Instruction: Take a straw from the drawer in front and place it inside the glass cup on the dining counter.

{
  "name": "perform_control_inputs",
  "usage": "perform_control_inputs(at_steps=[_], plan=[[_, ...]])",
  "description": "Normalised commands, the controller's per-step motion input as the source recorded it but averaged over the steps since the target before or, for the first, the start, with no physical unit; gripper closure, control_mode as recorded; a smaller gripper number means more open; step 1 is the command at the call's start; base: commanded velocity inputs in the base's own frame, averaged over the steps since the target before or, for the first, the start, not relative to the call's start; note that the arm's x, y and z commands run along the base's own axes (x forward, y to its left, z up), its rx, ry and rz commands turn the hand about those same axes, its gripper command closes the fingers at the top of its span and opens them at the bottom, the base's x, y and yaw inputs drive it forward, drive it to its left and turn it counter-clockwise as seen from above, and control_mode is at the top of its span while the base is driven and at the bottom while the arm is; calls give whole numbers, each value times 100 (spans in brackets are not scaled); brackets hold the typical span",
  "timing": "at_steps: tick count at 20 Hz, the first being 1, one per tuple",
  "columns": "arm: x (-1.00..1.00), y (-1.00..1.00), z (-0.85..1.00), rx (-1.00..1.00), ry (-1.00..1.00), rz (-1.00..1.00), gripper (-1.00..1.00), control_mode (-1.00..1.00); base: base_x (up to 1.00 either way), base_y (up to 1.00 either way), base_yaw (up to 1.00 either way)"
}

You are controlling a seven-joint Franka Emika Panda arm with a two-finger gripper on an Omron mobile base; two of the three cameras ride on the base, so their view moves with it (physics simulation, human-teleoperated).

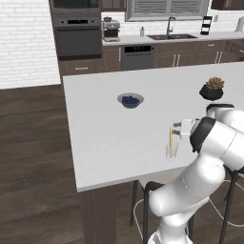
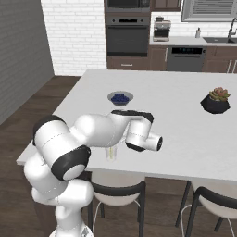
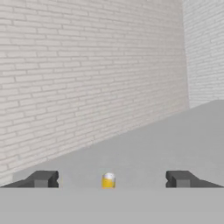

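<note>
The straw (image 1: 171, 141) stands upright in the glass cup (image 1: 172, 151) near the surface's (image 1: 105, 133) near edge, so draw the tool (image 3: 111, 179) straight back without brushing the straw's tip. Its fingers (image 3: 42, 179) are spread wide on either side of that tip, pinching nothing, with the forearm held level over the surface.
</note>
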Motion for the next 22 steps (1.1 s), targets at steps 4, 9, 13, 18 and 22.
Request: perform_control_inputs(at_steps=[4,9,13,18,22], plan=[[0,0,22,-7,0,0,-100,-100,0,0,0],[-37,0,46,-8,-4,0,-100,-100,0,0,0],[-97,0,68,-13,-13,-2,-100,-100,0,0,0],[-100,16,65,-19,-15,-6,-100,-100,0,0,0],[-72,58,58,-26,-6,-1,-100,-100,0,0,0]])
